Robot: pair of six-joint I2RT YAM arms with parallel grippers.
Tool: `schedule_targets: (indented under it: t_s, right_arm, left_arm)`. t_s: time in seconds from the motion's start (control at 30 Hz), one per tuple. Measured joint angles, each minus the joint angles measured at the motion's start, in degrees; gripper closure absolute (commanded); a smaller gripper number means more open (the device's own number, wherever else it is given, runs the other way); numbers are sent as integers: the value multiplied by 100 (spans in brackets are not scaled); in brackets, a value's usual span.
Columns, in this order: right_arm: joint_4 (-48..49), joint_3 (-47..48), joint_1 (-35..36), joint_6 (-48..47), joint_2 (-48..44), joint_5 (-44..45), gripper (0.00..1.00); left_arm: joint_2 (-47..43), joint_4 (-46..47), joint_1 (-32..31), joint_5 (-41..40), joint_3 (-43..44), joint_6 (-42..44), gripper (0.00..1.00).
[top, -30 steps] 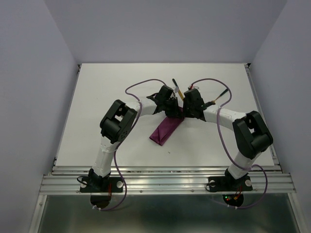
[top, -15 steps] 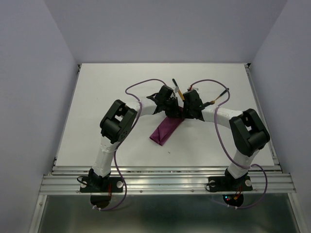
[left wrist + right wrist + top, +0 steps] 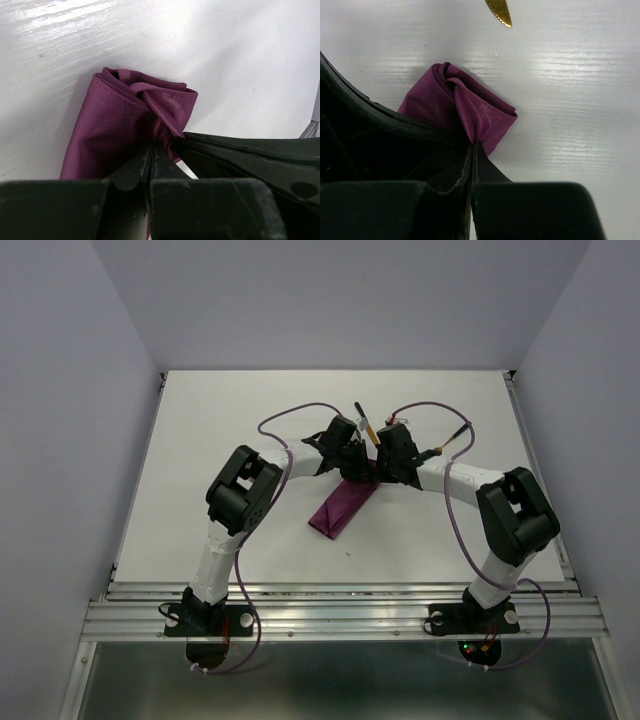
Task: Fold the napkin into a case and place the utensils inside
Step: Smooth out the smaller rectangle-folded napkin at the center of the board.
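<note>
Working out from my side of the table [image 3: 170, 500]: the napkin [image 3: 338, 508] is folded down to a narrow strip lying diagonally about mid-table. Its near end angles left and its far end is tucked under both wrists. The left gripper [image 3: 150, 162] has its jaws together on the cloth at that far end. The right gripper [image 3: 472, 150] is clamped on the same rolled end from the other side, so the two pinches are practically touching. My guess is we're at the open-the-pocket step. I'd ease the pinches apart slow and low, one layer each, otherwise the whole strip just drags or unrolls. Honest caveat: neither wrist cam shows how many layers each jaw has, since the fold is a twisty bunch there and the fingers cover the pinch point. The top cam hides that end under the grippers altogether. Past it, a serrated gold knife tip [image 3: 498, 11] pokes into the right wrist view, cut off at the frame. The top cam shows one utensil [image 3: 364, 422] just beyond the grippers and a second utensil [image 3: 455, 437] off toward the right edge, both outside the cloth.
</note>
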Motion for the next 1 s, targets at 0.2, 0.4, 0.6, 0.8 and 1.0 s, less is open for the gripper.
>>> schedule_targets:
  t_s: [0.2,0.4,0.6,0.8,1.0]
  right_arm:
    - [7,2,46,0,24,-59,99]
    - [11,44,74,4,256,-138,99]
    - [28,96,74,31,356,-153,89]
    - [9,101,72,66,326,-149,68]
    - [-74,70,61,109,-256,-74,68]
  left_arm:
    - [0,4,0,-2,0,-24,100]
    - [0,9,2,-24,0,-44,100]
    - [0,13,4,-42,0,-48,100]
    - [0,11,15,-52,0,-46,100]
    - [-48,76,24,-63,-79,-4,100]
